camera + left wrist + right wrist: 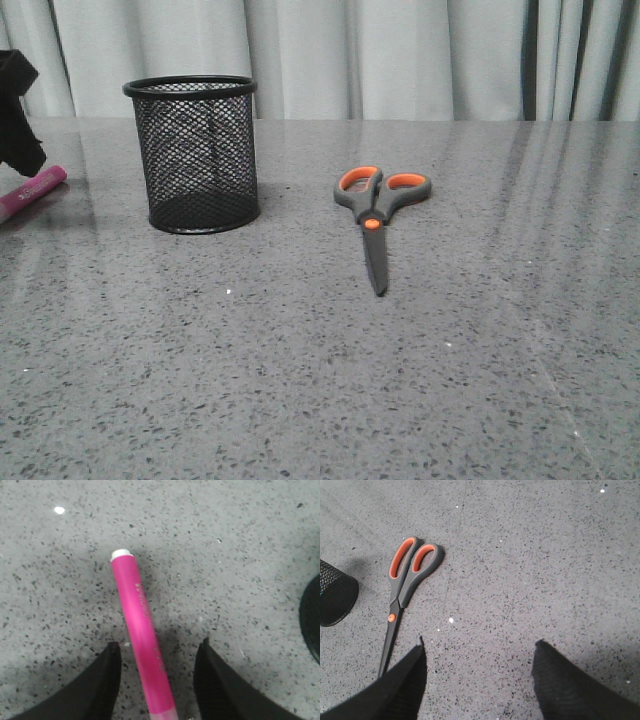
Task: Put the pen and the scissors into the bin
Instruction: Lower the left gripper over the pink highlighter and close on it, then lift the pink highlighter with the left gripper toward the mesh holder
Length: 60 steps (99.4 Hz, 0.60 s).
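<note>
The magenta pen [142,635] lies flat on the grey table, and its end shows at the far left in the front view [35,190]. My left gripper [157,647] is open, its two black fingers on either side of the pen with gaps on both sides. The black mesh bin [197,153] stands upright left of centre. The scissors [375,210] lie flat and closed to the bin's right, handles toward the back. My right gripper [477,650] is open and empty over bare table, with the scissors [402,587] off to one side.
A grey speckled table [480,350] fills the view, with pale curtains [400,55] behind its far edge. The bin's edge shows in the left wrist view [312,617] and the right wrist view [335,600].
</note>
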{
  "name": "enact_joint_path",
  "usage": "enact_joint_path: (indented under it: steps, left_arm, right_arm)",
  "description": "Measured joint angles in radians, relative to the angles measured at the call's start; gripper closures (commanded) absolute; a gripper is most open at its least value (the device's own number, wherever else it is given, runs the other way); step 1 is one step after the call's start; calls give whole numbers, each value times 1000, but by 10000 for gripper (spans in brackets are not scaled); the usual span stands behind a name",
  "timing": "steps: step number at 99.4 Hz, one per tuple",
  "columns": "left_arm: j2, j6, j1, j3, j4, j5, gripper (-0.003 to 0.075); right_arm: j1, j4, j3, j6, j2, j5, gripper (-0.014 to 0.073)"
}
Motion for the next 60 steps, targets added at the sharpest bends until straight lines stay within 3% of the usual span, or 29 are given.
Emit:
enact_joint_path:
  steps: [60]
  left_arm:
    - [68,2,0,-2,13,-34,406]
  right_arm:
    - [0,0,0,0,0,-7,181]
